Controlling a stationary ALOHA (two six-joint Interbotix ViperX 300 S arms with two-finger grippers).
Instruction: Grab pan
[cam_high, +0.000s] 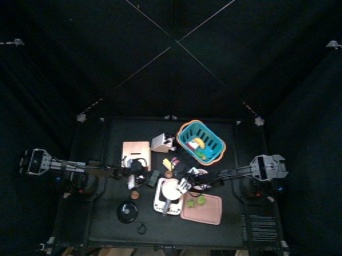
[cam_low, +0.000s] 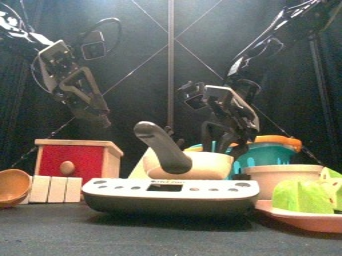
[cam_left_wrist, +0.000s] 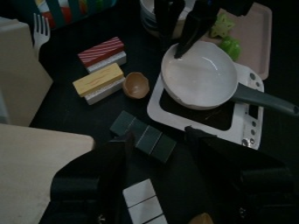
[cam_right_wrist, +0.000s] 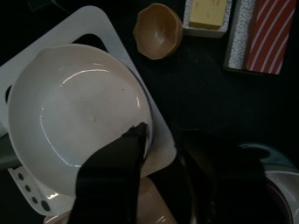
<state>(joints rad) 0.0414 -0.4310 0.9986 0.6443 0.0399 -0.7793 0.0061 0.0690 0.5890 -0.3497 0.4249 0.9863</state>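
The pan (cam_low: 187, 165) is white with a dark grey handle (cam_low: 158, 148) and sits on a white cooker (cam_low: 167, 192) at mid-table. The top view shows the pan (cam_high: 170, 190) between the two arms. My right gripper (cam_right_wrist: 163, 140) is down at the pan (cam_right_wrist: 76, 109), one jaw over the white inside and the other outside. The rim runs between them with a gap still showing. The same gripper (cam_left_wrist: 193, 35) shows at the pan's (cam_left_wrist: 205, 74) far rim in the left wrist view. My left gripper (cam_left_wrist: 163, 150) hangs open and empty, raised to the left (cam_low: 83, 100).
A wooden bowl (cam_right_wrist: 158, 26), a yellow block (cam_left_wrist: 100, 80) and a red striped block (cam_left_wrist: 103, 51) lie beside the cooker. A red box (cam_low: 74, 158) stands at the left. A teal basket (cam_high: 201, 140) and a tray of green food (cam_low: 314, 192) sit at the right.
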